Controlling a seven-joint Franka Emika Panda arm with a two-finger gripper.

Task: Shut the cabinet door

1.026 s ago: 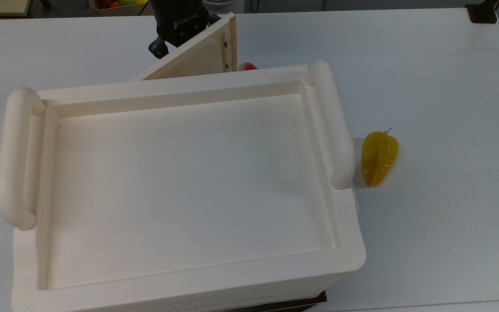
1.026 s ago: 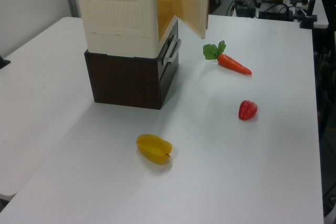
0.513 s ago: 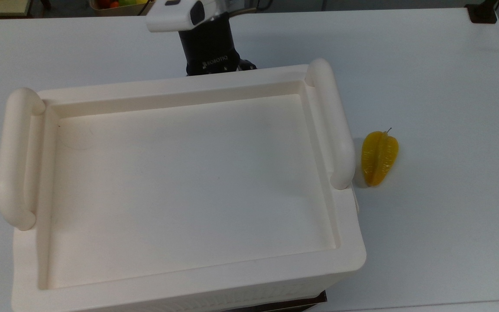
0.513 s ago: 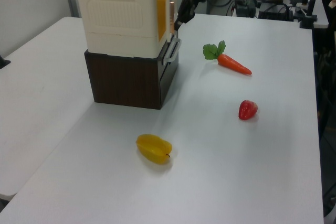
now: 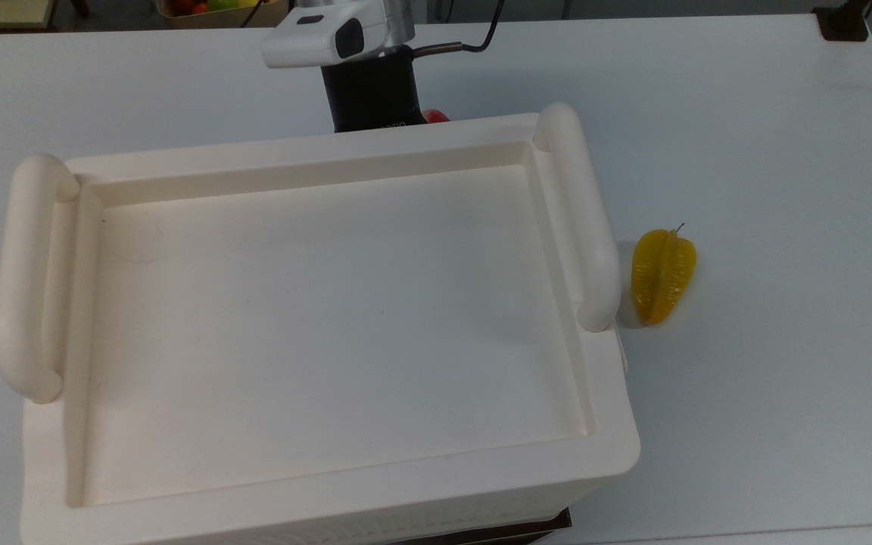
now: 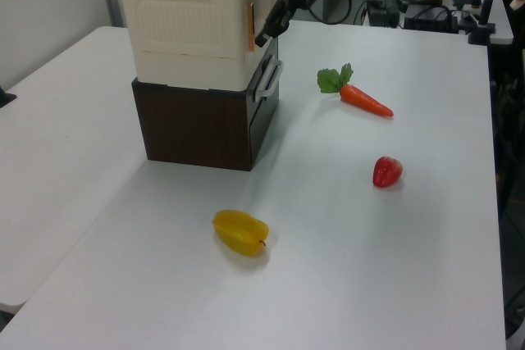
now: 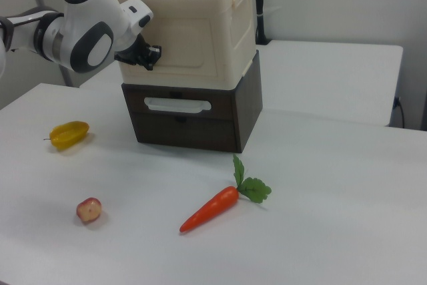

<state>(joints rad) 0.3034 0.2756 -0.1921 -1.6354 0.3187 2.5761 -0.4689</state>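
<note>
The large cream plastic cabinet (image 7: 193, 31), with a recessed top and rounded tube handles, is seen stacked on a dark brown drawer unit (image 7: 193, 121). Its thin cream plastic door (image 7: 175, 46) lies nearly flat against the cabinet's front face; in the left view only a narrow sliver of it (image 6: 252, 26) stands proud at the front corner of the cabinet, so the door is judged almost shut but perhaps not fully seated.

The black two-finger gripper (image 7: 148, 57) is held against the door near the cabinet's front edge that lies on the right view's left. Whether its fingers are apart or together cannot be told.

For the step to be done well, the push should be kept square to the cabinet's front and applied near the door's free edge, away from the hinge. Force should be kept gentle, since the cabinet merely rests on the drawer unit and could be shoved along it. Contact should be held until the door sits flush, then the arm backed straight away from the cabinet.
</note>
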